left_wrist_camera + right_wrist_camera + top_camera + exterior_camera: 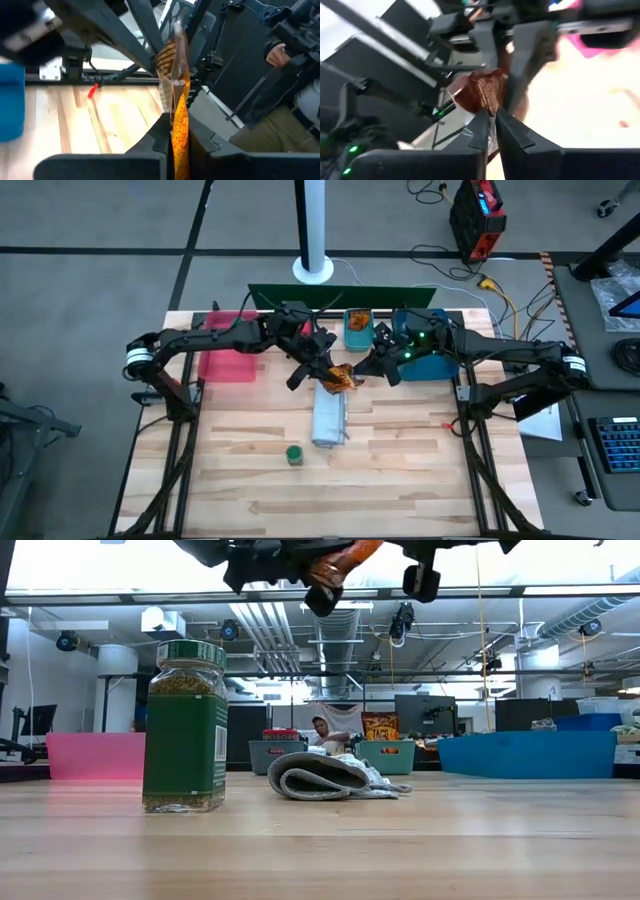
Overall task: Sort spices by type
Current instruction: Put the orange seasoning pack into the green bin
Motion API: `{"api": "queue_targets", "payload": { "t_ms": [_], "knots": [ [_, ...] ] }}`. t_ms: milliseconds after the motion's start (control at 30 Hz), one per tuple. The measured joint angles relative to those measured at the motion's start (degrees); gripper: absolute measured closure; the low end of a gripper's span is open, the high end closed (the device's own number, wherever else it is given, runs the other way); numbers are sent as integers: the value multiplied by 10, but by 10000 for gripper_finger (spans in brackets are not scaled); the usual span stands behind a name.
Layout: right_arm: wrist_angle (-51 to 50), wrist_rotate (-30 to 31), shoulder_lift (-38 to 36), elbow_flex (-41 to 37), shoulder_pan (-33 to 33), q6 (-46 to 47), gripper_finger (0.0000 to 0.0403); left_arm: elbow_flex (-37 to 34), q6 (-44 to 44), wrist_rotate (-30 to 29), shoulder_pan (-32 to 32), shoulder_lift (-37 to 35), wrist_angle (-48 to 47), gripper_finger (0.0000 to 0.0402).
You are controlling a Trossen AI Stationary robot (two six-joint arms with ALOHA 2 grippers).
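A flat orange-red spice packet (339, 377) hangs in the air over the table's middle, between my two grippers. My left gripper (179, 125) comes from the left and is shut on it. My right gripper (492, 117) comes from the right and is shut on its other side. Below the packet lies a long grey-white folded bundle (330, 418). A green-lidded jar (185, 727) of green spice stands upright on its base near the table's front. In the low view the packet (340, 560) and both grippers show at the very top. My left gripper pinches the packet's edge (180, 137) between its two fingers, coming about level from the table's left. The packet runs on past the fingertips, seen edge-on, lifted clear of the table. My right gripper pinches the packet's thin, clear-looking edge (490, 114) between its two fingertips, coming about level from the table's right. The orange-red body (482, 92) lies just past the fingertips, clear of the table.
A pink tray (228, 350) stands at the back left, a teal tray (358, 330) with packets at the back middle, and a blue tray (432, 352) at the back right. A person (295, 95) stands beyond the table. Bare wood lies at the front.
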Motion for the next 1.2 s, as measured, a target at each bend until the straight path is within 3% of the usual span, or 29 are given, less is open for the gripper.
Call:
{"api": "queue_targets", "payload": {
  "t_ms": [133,300,467,767,1000,1200],
  "knots": [
    [-60,54,-11,26,0,-17,349,0,-5,-10,8,-35,-67,392],
    [-133,157,-15,76,11,-94,291,0,3,-144,13,-87,-126,392],
    [-129,212,-15,108,32,-164,224,0,-12,-210,13,-131,-98,393],
    [-66,311,17,166,69,-262,132,0,-37,-252,14,-176,-98,393],
    [-72,321,75,210,71,-313,107,0,-28,-256,15,-165,-100,393],
    [-112,321,109,263,71,-304,128,0,-41,-221,14,-166,-100,394]
  ]
}}
